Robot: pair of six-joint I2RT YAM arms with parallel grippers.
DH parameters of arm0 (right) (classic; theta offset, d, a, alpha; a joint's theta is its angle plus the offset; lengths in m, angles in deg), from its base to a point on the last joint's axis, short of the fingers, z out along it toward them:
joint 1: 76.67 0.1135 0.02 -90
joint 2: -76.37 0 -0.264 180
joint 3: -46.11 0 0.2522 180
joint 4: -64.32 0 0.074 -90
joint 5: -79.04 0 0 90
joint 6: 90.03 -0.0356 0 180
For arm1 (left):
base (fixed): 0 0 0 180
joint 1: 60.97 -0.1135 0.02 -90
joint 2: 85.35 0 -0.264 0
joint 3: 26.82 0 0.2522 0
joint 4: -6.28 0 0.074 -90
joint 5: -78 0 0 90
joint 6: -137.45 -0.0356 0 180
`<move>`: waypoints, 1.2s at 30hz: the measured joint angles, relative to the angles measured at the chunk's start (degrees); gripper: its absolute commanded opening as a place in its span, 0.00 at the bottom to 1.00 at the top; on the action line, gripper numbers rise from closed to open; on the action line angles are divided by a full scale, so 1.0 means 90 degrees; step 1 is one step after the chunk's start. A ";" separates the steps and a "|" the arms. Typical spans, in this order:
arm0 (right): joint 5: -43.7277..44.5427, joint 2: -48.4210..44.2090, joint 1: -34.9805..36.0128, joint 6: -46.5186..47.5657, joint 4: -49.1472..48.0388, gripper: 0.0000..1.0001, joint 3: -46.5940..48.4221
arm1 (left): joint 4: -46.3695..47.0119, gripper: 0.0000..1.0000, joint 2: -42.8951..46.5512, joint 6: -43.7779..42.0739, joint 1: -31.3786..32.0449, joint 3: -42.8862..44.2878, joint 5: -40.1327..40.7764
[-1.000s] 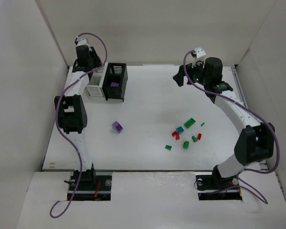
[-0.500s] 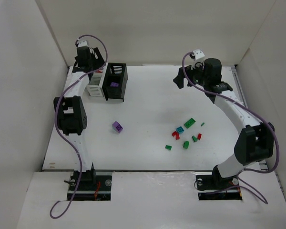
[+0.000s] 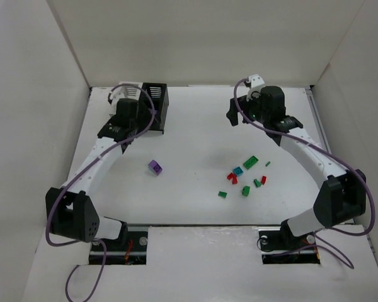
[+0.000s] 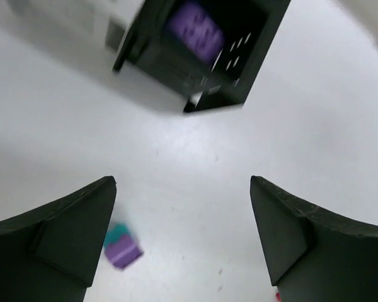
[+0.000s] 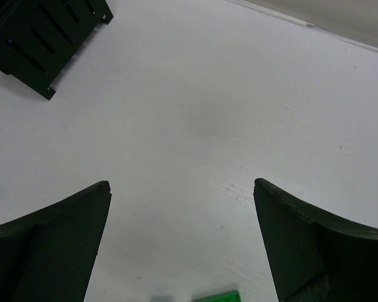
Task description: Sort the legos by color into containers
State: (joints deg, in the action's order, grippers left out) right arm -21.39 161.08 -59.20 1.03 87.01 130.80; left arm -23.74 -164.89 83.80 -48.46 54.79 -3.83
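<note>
Legos (image 3: 251, 162) sit in a little bunch on the bench (image 3: 195, 126), green, red and teal ones, near the right arm. One purple lego (image 3: 155, 167) sits alone, well apart from the bunch and nearer the left arm. A bit of teal shows just beside it in the left wrist view. Another purple one (image 4: 194, 28) lies inside the black box (image 4: 258, 56) at the far left of the bench. The white box (image 4: 82, 19) beside it looks blurry.

The left end effector (image 4: 183, 189) is wide open and holds nothing. It hangs near the black box. The right end effector (image 5: 181, 189) is wide open too, with nothing in it, above bare bench beyond the bunch.

These bricks look very small, very light and hard. Their sides are smooth, so I think one could slip or pop out of a pinch. The best hold is likely across two flat sides, low by the bench, with the fingers straight. In the bunch, a close neighbor could get bumped.
</note>
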 measured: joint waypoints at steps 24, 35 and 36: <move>0.1933 0.0027 0.1037 -0.0391 0.1166 1.00 -0.0270 | -0.2416 0.67 -0.0600 0.2178 0.1523 -0.1190 0.0653; 0.2113 0.0138 0.0984 -0.0430 0.1294 1.00 -0.0270 | -0.2470 0.46 -0.1185 0.2285 0.1625 -0.0891 0.0741; 0.2113 0.0146 0.0976 -0.0430 0.1294 1.00 -0.0270 | -0.2484 0.44 -0.1222 0.2285 0.1634 -0.0869 0.0763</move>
State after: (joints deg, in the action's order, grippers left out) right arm -2.38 162.39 -50.41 -2.84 98.66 128.38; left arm -46.10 -175.89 104.37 -33.75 46.97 3.03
